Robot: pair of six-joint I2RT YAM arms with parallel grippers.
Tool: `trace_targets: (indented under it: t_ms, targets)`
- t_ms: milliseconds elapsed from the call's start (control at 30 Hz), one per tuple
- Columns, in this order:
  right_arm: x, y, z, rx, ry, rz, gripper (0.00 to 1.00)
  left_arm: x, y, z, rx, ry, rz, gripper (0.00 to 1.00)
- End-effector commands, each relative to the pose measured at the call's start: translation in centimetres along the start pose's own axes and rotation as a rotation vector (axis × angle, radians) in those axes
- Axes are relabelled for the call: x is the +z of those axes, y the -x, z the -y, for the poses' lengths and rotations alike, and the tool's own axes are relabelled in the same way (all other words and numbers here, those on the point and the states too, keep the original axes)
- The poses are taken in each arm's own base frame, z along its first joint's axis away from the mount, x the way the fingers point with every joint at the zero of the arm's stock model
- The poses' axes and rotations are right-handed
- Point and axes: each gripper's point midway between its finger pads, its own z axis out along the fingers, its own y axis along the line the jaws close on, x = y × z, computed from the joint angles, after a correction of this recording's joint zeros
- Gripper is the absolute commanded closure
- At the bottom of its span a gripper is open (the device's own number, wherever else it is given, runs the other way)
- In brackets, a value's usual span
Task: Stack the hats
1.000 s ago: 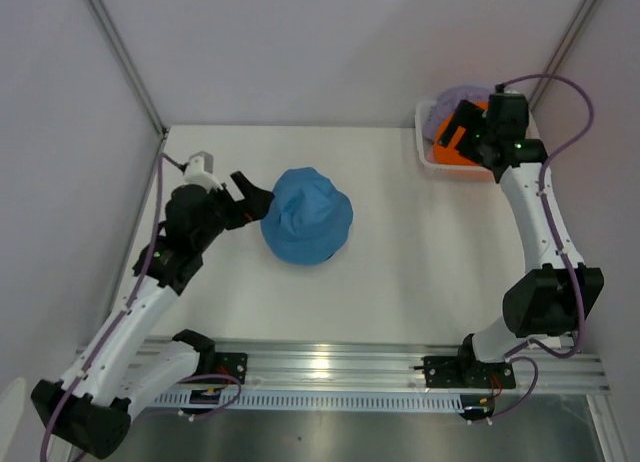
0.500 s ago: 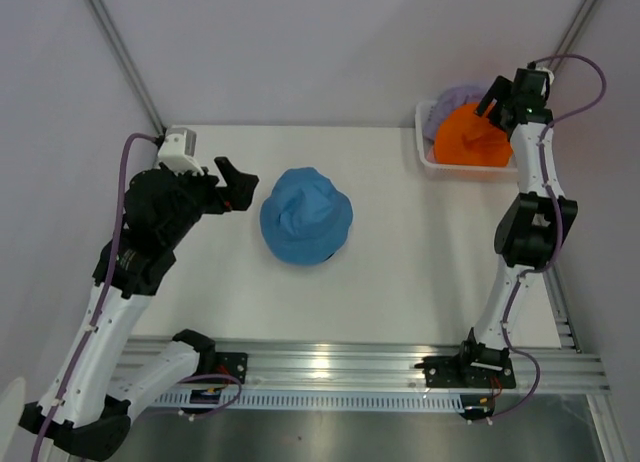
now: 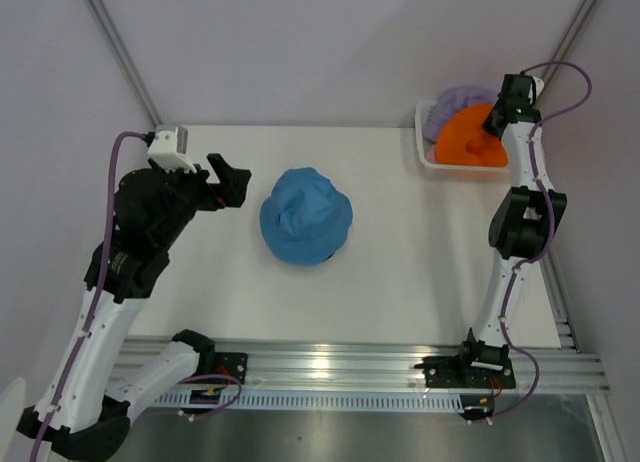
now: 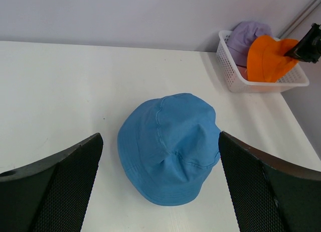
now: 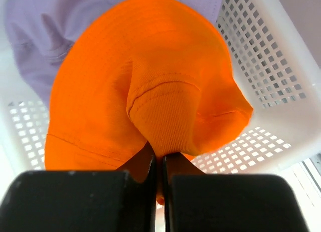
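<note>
The right gripper [image 5: 161, 164], fully closed, pinches a fold of the orange hat [image 5: 140, 81] at the white basket [image 5: 261, 66] in the upper right, beside the lavender hat [image 5: 35, 36], while the left gripper [image 3: 232, 182], wide open and empty, sits left of the blue hat [image 3: 305, 217] at frame centre.

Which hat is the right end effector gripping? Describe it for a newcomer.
At the table's far right corner sits a white mesh basket. The orange hat sticking up from it is pinched by the right end effector. Colour sets it apart: the lavender hat beside it is not held.
</note>
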Motion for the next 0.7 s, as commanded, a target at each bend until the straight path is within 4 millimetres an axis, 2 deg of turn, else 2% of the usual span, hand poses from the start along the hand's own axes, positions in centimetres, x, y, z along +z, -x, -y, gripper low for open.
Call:
trace_targets:
  t_ms: [0, 100, 133, 200, 233, 267, 333, 367, 400, 467, 500, 600, 633, 667]
  targets:
    - [-8.8, 8.7, -2.9, -0.043, 0.101, 0.215, 1.00, -0.2, 0.7, -0.4, -0.008, 0.022, 0.026, 0.00]
    - [-13.6, 11.0, -5.0, -0.113, 0.143, 0.296, 1.00, 0.0, 0.0, -1.3, -0.042, 0.083, -0.011, 0.00]
    - [-17.0, 12.7, -6.1, -0.123, 0.216, 0.345, 1.00, 0.0, -0.2, -1.2, -0.059, 0.086, -0.022, 0.01]
    - [-21.1, 13.3, -8.4, -0.152, 0.341, 0.370, 1.00, 0.0, -0.4, -0.9, -0.076, 0.075, -0.040, 0.01]
    - [-25.2, 14.1, -9.9, -0.154, 0.460, 0.404, 1.00, -0.1, -0.4, -0.7, -0.095, 0.067, -0.040, 0.01]
    - [-27.2, 14.0, -10.9, -0.156, 0.533, 0.409, 1.00, -0.2, -0.3, -0.5, -0.107, 0.058, -0.036, 0.01]
    - [-32.3, 12.7, -14.5, -0.177, 0.722, 0.405, 1.00, -0.8, 0.1, -0.3, -0.136, 0.052, -0.020, 0.00]
    - [-35.2, 12.2, -15.1, -0.189, 0.780, 0.421, 1.00, -1.0, 0.2, -0.3, -0.139, 0.050, -0.014, 0.00]
    - [-37.7, 10.9, -17.4, -0.219, 0.871, 0.422, 1.00, -1.4, 0.4, -0.3, -0.146, 0.051, -0.005, 0.00]
    - [-41.6, 8.8, -19.3, -0.277, 0.983, 0.426, 1.00, -2.3, 0.9, -0.3, -0.159, 0.051, 0.021, 0.00]
    - [-44.2, 6.8, -21.4, -0.317, 1.069, 0.408, 1.00, -2.6, 1.0, -0.4, -0.161, 0.053, 0.027, 0.01]
    - [-47.3, 3.8, -23.9, -0.360, 1.184, 0.360, 1.00, -4.0, 1.4, -0.8, -0.161, 0.065, 0.052, 0.00]
    - [-48.8, 2.1, -25.2, -0.378, 1.240, 0.330, 1.00, -4.4, 1.4, -0.9, -0.162, 0.072, 0.058, 0.01]
    - [-49.2, 1.0, -25.9, -0.388, 1.260, 0.297, 1.00, -5.4, 1.7, -1.3, -0.161, 0.085, 0.079, 0.00]
